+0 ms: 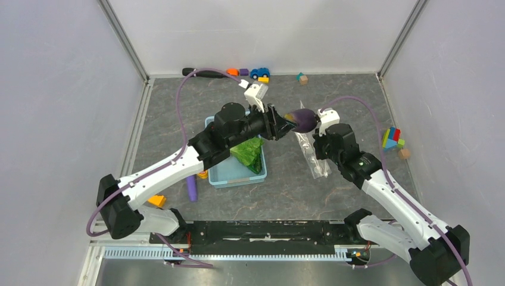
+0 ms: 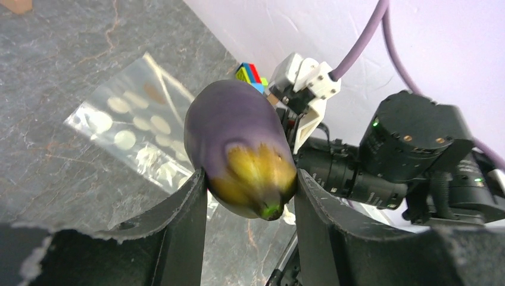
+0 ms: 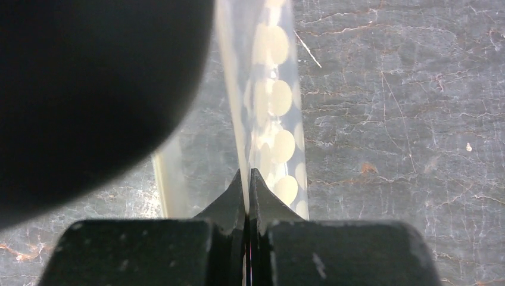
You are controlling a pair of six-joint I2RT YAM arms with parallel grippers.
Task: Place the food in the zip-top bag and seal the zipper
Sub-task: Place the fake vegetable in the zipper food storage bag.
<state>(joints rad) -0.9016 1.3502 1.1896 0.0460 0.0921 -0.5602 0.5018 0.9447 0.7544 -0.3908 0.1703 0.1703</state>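
Because the zip-top bag (image 1: pixel 314 158) is limp and would lie shut on the surface (image 1: pixel 357 95), the right pincer (image 3: pixel 248 176) is clenched on 1 thin layer of its dotted film. Its fingertips are pressed together with the plastic running up between them, apparently lifting that edge so the mouth gapes. The left pincer (image 1: pixel 284 124) grasps the purple eggplant (image 1: pixel 305 119) by its yellow-green stem end, both fingers flat against its sides. That leaves the rounded body free to lead into the opening. The eggplant hangs in the air above the bag's far end, just beside the right wrist, not yet inside. Green lettuce (image 1: pixel 250 152) lies in the light-blue basket (image 1: pixel 235 177), left of the bag, so I judge that loading has barely begun and sealing is far off.
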